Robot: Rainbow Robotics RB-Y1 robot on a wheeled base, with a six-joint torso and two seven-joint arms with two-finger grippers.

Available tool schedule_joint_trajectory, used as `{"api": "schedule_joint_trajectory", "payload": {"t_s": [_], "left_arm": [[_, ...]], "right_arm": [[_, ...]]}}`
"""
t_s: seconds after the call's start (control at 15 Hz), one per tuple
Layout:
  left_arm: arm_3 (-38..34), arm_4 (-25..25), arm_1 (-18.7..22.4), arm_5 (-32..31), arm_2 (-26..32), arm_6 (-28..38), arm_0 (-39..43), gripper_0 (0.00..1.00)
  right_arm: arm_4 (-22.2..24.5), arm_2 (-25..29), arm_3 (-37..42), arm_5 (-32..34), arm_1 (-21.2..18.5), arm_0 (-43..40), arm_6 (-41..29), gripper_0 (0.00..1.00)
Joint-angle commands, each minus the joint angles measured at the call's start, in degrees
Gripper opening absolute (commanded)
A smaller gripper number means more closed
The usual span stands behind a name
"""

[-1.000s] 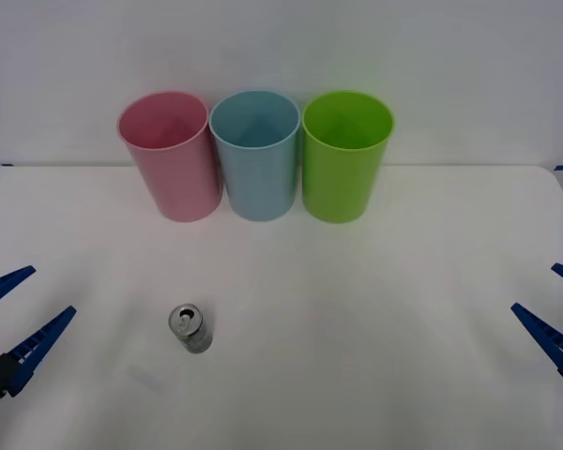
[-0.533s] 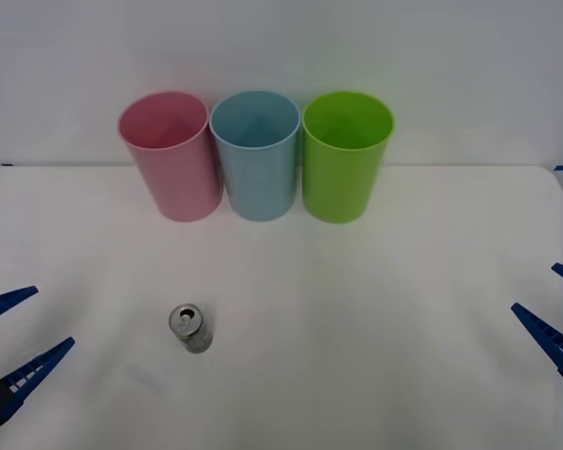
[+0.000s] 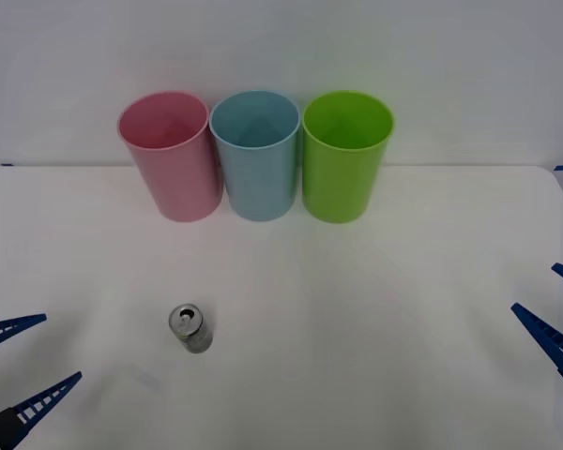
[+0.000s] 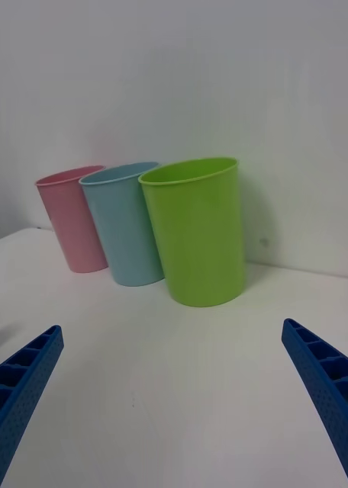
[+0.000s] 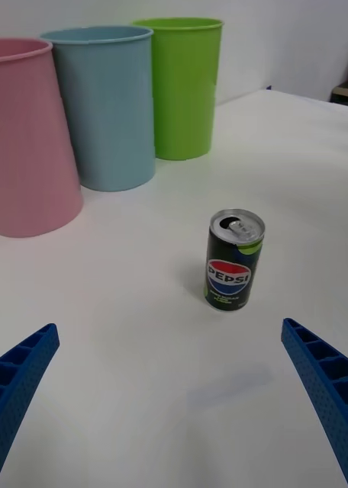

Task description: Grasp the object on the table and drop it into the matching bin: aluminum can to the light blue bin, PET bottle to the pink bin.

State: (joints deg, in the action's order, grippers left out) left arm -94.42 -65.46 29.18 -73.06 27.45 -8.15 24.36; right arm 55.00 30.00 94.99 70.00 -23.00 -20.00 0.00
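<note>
A small dark aluminum drink can [image 3: 190,328] with a silver pull-tab top stands upright on the white tabletop [image 3: 375,319], left of centre toward the near edge. The blue-fingered left gripper [image 3: 17,367] hovers wide open near the left edge, apart from it. The right gripper [image 3: 555,314] waits open at the right edge.

The left gripper [image 3: 14,366] has two long, tapering fingers of bright blue plastic, narrowing to thin tips, their inner faces cut into a row of small square ribs. A dark, near-black mount shows at the base of the lower finger. The right gripper [image 3: 561,314] matches it: the same blue, the same wedge-shaped, ribbed fingers [image 4: 327,389] with a finely dotted outer skin.
</note>
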Motion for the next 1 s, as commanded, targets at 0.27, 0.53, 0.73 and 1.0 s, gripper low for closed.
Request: {"api": "schedule_joint_trajectory", "payload": {"t_s": [0.27,0.53,0.73,1.0], "left_arm": [[0.7,-0.3,-0.1,1.8,-3.9,-1.2,0.9,1.0],[2.8,-0.5,-3.2,2.7,-5.5,-7.0,0.5,1.0],[5.2,-0.7,-5.0,3.3,-7.0,-10.7,-0.2,1.0],[6.3,-0.5,-5.7,5.9,-9.6,-10.0,-0.2,1.0]], "right_arm": [[0.0,0.0,0.0,0.0,0.0,0.0,0.0,1.0],[0.0,0.0,0.0,0.0,0.0,0.0,0.0,1.0],[0.0,0.0,0.0,0.0,0.0,0.0,0.0,1.0],[0.0,0.0,0.0,0.0,0.0,0.0,0.0,1.0]]}}
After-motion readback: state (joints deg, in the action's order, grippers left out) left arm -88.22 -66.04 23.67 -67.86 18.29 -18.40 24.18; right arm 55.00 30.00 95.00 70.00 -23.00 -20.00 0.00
